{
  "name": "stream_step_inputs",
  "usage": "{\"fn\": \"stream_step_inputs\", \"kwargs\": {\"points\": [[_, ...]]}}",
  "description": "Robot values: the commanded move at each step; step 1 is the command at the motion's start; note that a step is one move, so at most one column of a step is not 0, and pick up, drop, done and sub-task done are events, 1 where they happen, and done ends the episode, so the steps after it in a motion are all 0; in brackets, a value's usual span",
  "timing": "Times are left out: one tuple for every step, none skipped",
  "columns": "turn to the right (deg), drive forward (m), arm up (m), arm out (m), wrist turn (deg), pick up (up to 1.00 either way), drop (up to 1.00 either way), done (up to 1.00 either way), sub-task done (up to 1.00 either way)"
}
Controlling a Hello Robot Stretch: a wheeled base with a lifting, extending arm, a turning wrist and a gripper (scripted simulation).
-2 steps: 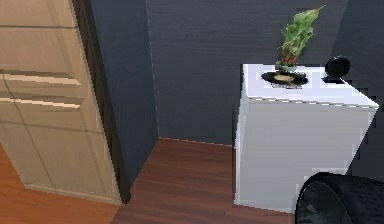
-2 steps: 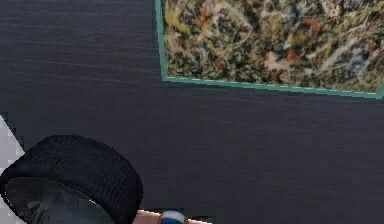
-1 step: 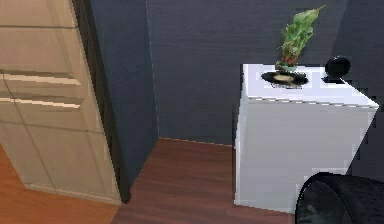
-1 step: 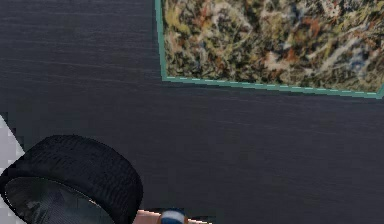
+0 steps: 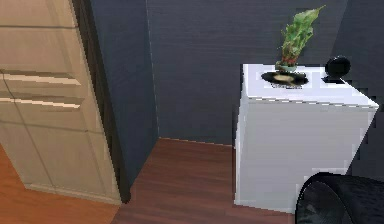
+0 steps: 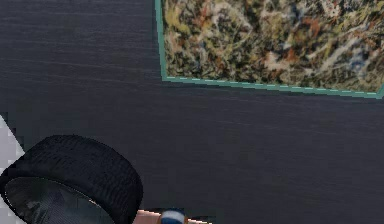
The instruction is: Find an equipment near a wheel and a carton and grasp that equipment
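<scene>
Black wheel [image 6: 75, 182], ribbed tread, at arm side view's lower left. Just beside it at the bottom edge, small blue object [image 6: 172, 214]; form, long axis and heading indeterminable. Tool state: cannot tell.

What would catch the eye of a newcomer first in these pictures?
In the forward view, a leafy green plant stands in a dark dish on a white cabinet at the right. In the arm side view, a speckled painting in a teal frame hangs at the upper right, and a black tyre sits at the lower left.
</scene>
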Motion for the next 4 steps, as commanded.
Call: {"fn": "stream_step_inputs", "kwargs": {"points": [[0.0, 0.00, 0.00, 0.00, 45.0, 0.00, 0.00, 0.00, 0.00], [0.0, 0.00, 0.00, 0.00, 45.0, 0.00, 0.00, 0.00, 0.00], [0.0, 0.00, 0.00, 0.00, 18.0, 0.00, 0.00, 0.00, 0.00], [0.0, 0.00, -0.30, 0.00, 0.0, 0.00, 0.00, 0.00, 0.00]]}}
